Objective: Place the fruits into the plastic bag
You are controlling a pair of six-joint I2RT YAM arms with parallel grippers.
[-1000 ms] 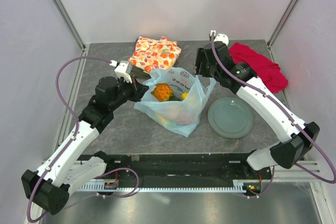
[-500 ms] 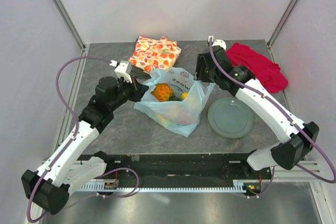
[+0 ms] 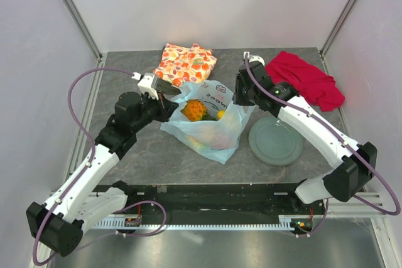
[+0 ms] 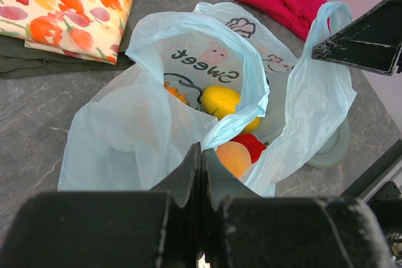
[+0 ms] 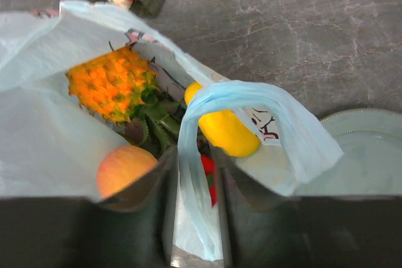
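The light-blue plastic bag (image 3: 210,131) lies mid-table with its mouth held up. Inside it I see the orange pineapple (image 5: 113,83), a yellow mango piece (image 5: 226,131), the peach (image 5: 124,167) and the red pepper-like piece (image 4: 251,144). My left gripper (image 4: 201,149) is shut on the bag's left rim, and a fold of film rises from its tips. My right gripper (image 5: 195,155) hangs over the bag's right side. Its fingers stand partly open on either side of the loop handle (image 5: 251,95), with the handle strip running down between them.
A grey-green plate (image 3: 276,141) lies right of the bag, near the right arm. The orange floral cloth (image 3: 185,63) is behind the bag at the back, and a red cloth (image 3: 308,80) lies at the back right.
My right gripper has moved left and nearer, onto the bag's right handle, and its jaws have narrowed around the strip. The left gripper and the bag have stayed put.
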